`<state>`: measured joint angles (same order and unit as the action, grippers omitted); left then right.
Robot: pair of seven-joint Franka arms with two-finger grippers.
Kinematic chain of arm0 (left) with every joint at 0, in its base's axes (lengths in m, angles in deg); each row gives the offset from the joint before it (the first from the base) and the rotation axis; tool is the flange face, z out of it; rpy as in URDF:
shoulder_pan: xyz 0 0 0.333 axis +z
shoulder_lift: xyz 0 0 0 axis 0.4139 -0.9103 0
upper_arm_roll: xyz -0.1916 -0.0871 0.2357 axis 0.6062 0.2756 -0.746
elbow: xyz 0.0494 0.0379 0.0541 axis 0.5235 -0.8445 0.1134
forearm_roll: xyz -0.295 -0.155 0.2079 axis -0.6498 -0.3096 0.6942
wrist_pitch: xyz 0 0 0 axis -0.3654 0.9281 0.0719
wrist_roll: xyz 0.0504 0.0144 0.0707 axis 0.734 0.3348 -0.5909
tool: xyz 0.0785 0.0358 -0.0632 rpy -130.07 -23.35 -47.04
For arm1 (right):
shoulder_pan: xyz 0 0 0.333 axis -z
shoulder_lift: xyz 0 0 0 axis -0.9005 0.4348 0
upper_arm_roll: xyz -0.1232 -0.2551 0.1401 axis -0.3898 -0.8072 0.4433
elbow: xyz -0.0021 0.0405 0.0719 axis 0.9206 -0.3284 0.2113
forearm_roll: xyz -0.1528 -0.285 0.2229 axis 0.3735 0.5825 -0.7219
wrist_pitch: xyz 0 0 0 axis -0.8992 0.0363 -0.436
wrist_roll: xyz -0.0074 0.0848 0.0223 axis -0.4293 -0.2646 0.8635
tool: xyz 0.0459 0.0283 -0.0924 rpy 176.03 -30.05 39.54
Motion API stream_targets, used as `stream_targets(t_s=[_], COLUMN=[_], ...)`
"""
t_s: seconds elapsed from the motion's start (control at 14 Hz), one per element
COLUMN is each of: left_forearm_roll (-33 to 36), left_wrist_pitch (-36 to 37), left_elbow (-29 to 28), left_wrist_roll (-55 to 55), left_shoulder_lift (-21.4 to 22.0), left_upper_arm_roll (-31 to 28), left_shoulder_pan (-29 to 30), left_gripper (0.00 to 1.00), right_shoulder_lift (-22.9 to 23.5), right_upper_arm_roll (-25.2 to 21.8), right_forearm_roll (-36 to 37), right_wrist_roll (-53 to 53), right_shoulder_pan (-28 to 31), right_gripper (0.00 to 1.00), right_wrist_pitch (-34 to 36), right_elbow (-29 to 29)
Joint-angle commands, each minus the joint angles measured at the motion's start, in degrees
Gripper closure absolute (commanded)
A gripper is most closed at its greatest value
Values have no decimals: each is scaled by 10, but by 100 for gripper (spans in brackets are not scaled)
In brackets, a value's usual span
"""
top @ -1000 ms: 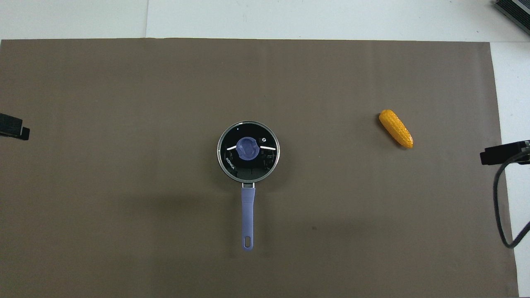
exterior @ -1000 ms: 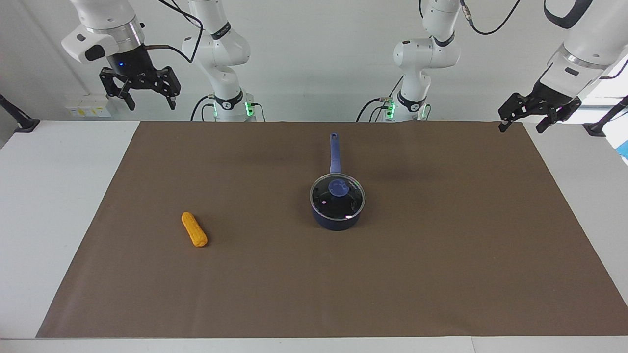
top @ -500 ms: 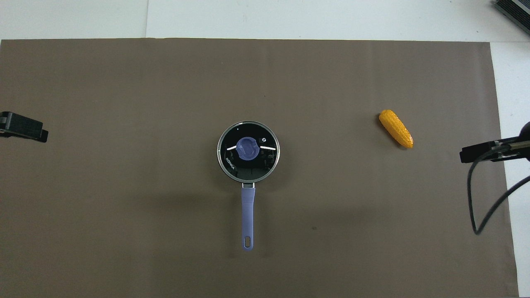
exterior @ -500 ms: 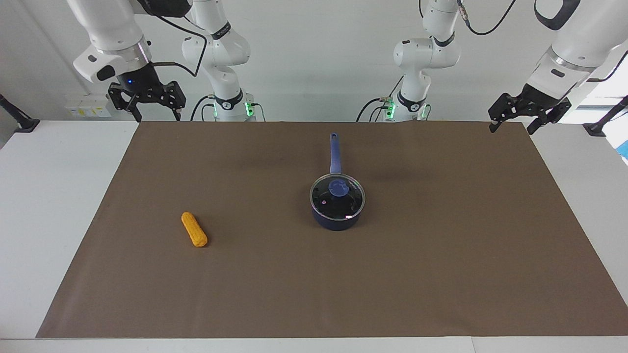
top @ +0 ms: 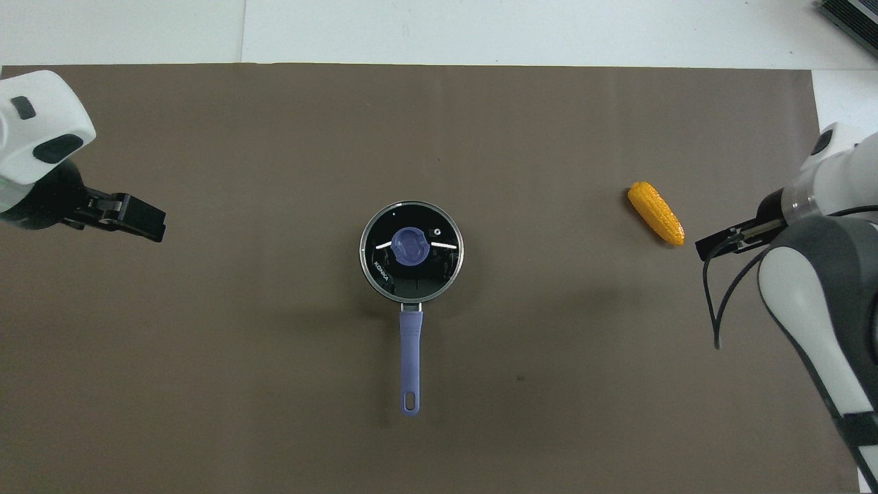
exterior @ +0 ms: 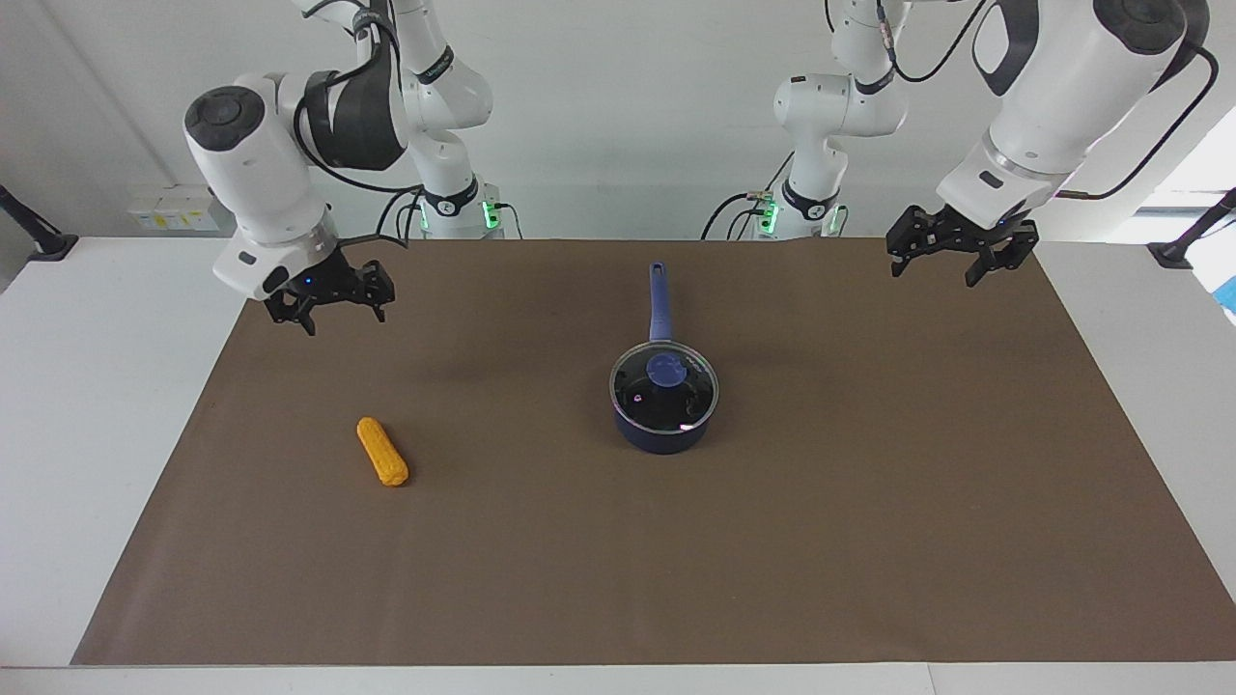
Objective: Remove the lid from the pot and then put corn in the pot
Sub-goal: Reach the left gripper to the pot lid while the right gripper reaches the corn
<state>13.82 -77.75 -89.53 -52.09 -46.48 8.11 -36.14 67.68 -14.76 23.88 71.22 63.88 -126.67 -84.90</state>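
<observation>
**Glass lid sat on the pot**

Brown paper [exterior: 869,502] covered the white worktop [exterior: 106,386]. The lid [exterior: 664,384] hid the pot's [exterior: 660,436] inside. The corn [exterior: 382,451] lay toward the right arm's end. Both the right claw [exterior: 330,307] and left claw [exterior: 958,253] hung open, holding nothing.

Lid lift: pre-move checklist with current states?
1. Lid seated on the pot, blue knob exposed: ok.
2. Left gripper open, empty, over the brown mat: ok.
3. Left gripper over the knob: not ok, it is toward the left arm's end.
4. Right gripper open, empty: ok.
5. Corn on the mat, apart from the pot: ok.
6. Pot handle pointing toward the robots: ok.
</observation>
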Motion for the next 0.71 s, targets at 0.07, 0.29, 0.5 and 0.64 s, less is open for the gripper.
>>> stream_targets(t_s=[0.07, 0.29, 0.5, 0.64], left_forearm_roll=[11, 11, 10, 11], left_wrist_pitch=[-32, -41, -60, -76], left_elbow=[-23, -22, -23, -22], left_wrist_roll=[-49, -97, -130, -163], left_shoulder_lift=[-4, -26, -55, -78], left_upper_arm_roll=[-7, -7, -7, -7], left_shoulder_pan=[-49, -89, -121, -146], left_gripper=[0, 0, 0, 0], right_shoulder_lift=[50, 101, 141, 158], right_upper_arm_roll=[2, 1, 1, 1], right_forearm_roll=[-11, -4, -2, -2], right_wrist_roll=[89, 179, 243, 259], right_shoulder_pan=[8, 9, 11, 16], right_gripper=[0, 0, 0, 0], right_wrist_pitch=[-114, -192, -225, -243], right_elbow=[-29, -29, -31, -35])
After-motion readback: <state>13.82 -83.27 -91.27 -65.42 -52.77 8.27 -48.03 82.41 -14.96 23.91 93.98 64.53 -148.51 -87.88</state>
